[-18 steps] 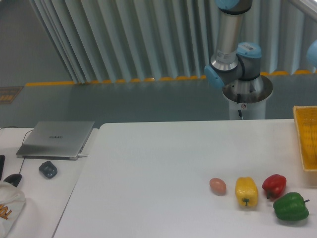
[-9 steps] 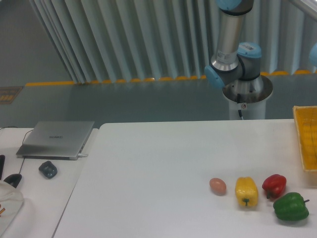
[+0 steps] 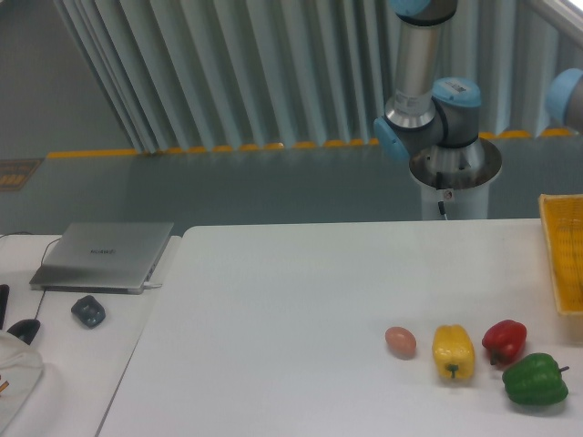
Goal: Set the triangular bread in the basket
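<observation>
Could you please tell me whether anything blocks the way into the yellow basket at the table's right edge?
Nothing visible does. The yellow lattice basket has only the brown egg, yellow pepper, red pepper and green pepper nearby, all nearer the camera. Neither bread nor gripper is in view.

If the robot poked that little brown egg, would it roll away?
Probably yes. The egg is smooth and rounded and lies on its side on the flat white table, so a nudge would likely send it wobbling in a curve. The yellow pepper sits close beside it and might stop it that way. If it is real, it could crack under a hard squeeze.
</observation>
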Tool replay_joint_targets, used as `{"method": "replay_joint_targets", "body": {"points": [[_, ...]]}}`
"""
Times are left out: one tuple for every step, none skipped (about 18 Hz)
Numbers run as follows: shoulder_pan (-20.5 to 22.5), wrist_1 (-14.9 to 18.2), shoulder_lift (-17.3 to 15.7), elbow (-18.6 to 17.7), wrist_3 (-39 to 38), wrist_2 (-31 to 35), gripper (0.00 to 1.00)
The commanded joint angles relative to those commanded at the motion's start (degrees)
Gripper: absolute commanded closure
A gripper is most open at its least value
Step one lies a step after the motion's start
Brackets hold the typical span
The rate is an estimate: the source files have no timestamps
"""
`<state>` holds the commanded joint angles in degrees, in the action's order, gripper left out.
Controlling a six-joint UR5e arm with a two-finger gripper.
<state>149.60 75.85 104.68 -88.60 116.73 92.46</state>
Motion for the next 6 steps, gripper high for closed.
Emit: {"method": "replay_joint_targets", "body": {"points": [[-0.8, -0.1, 0.0, 0.0, -1.4, -0.1, 0.00], [-2.1, -0.5, 0.2, 0.0, -3.1, -0.2, 0.00], [-3.2, -1.8, 0.3, 0.1, -5.1, -0.2, 0.00], [-4.2, -2.6, 0.4, 0.0, -6.9, -0.2, 0.00], [-4.9, -2.8, 0.4, -0.1, -7.9, -0.2, 0.00], [-5.3, -2.8, 0.4, -0.1, -8.1, -0.3, 0.00]]}}
